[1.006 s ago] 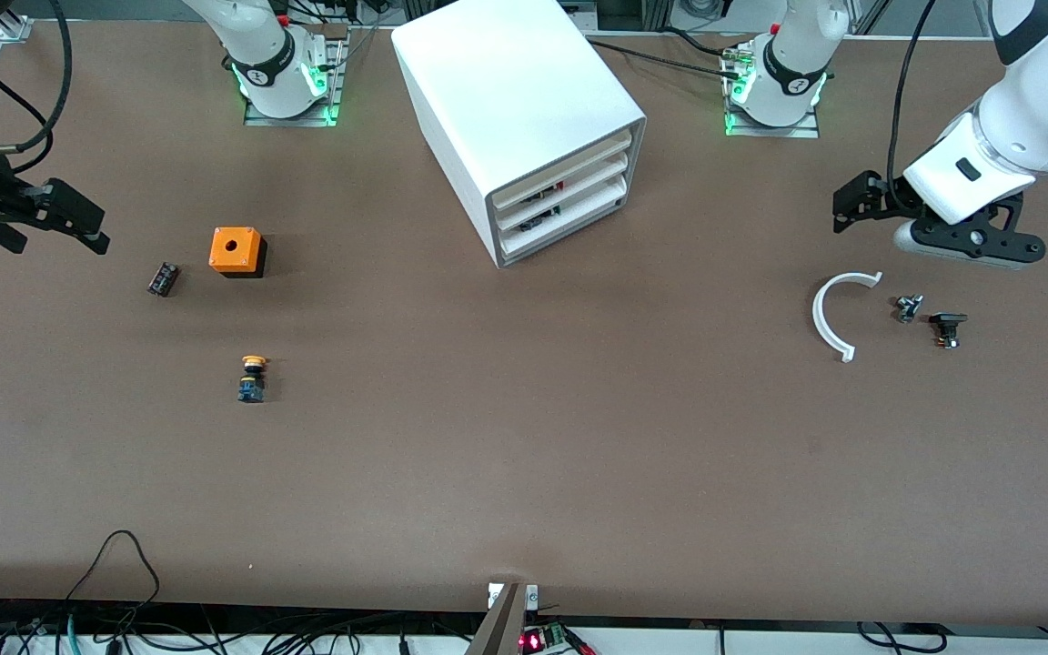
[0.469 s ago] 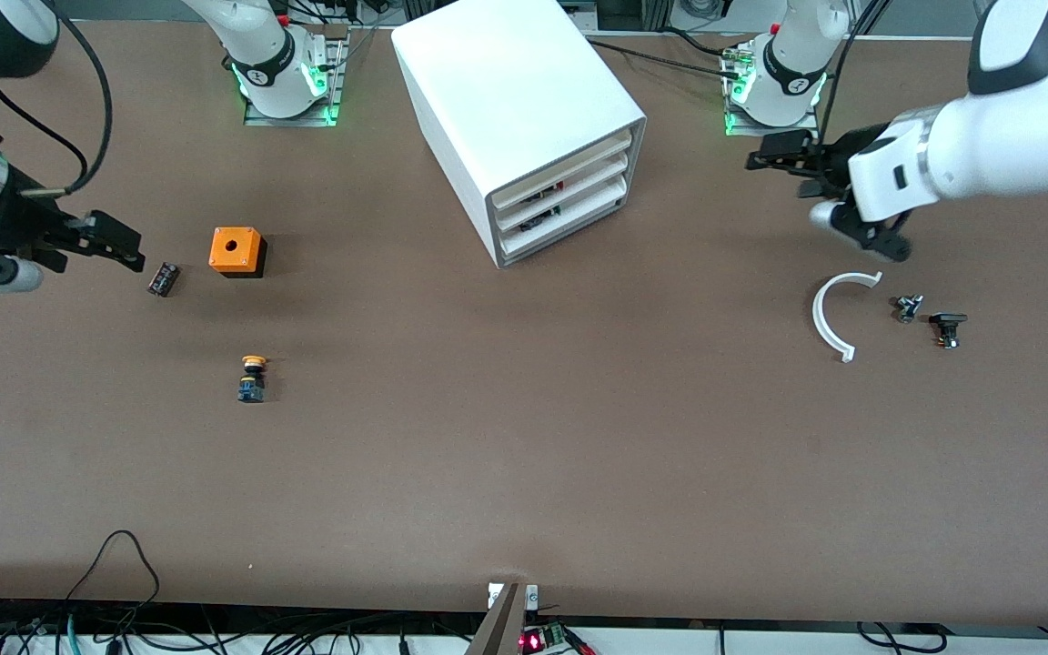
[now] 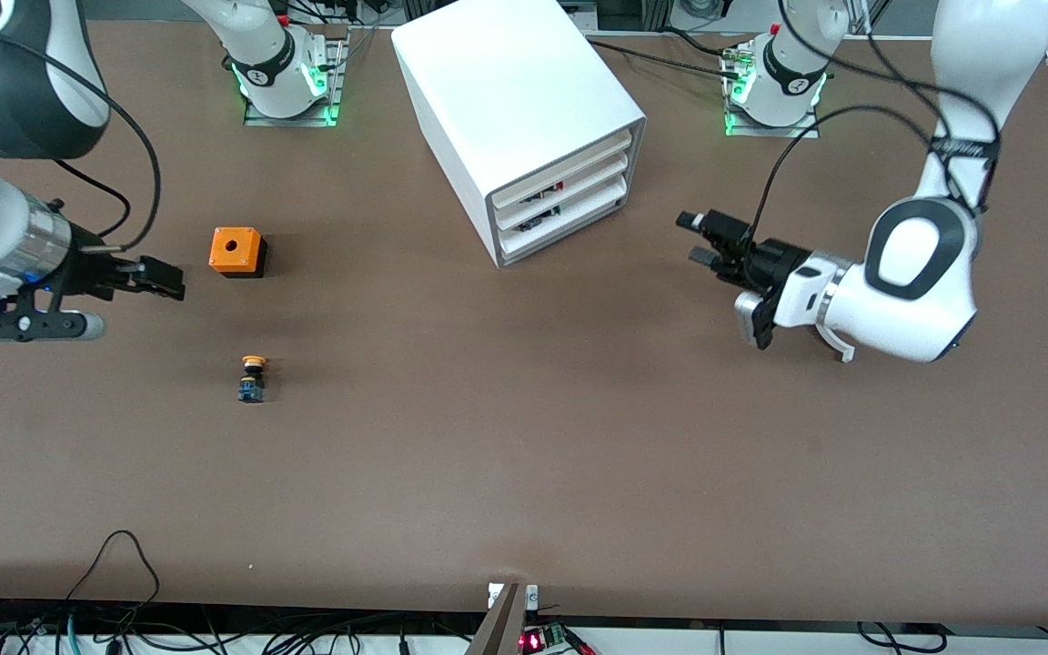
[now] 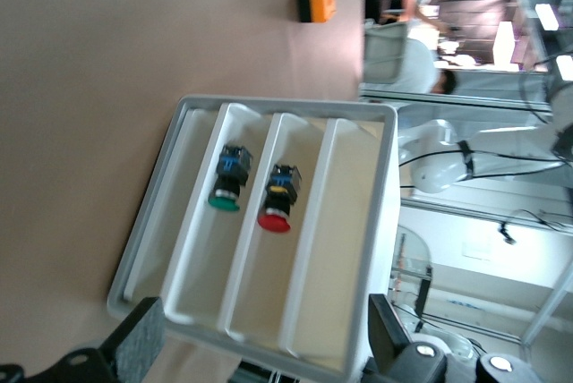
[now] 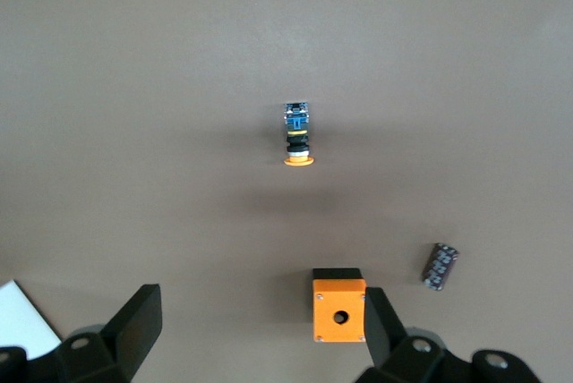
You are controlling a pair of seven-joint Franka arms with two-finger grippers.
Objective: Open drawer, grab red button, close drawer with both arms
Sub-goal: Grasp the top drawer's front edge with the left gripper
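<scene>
The white cabinet stands mid-table with its four drawers pushed in. The red-capped button lies in the second drawer from the top; in the front view it is a red speck in that drawer. My left gripper is open and empty, level with the cabinet's front and toward the left arm's end of the table. In the left wrist view the gripper faces the drawers. My right gripper is open and empty beside the orange cube, which shows by one finger.
A green-capped button lies in the second drawer from the bottom. An orange-yellow-capped button stands nearer the camera than the cube. A small black cylinder lies by the cube. A white curved piece pokes out under the left arm.
The left arm swung down from near its base toward the front of the cabinet. The right gripper moved toward the orange cube and now covers the small black cylinder.
</scene>
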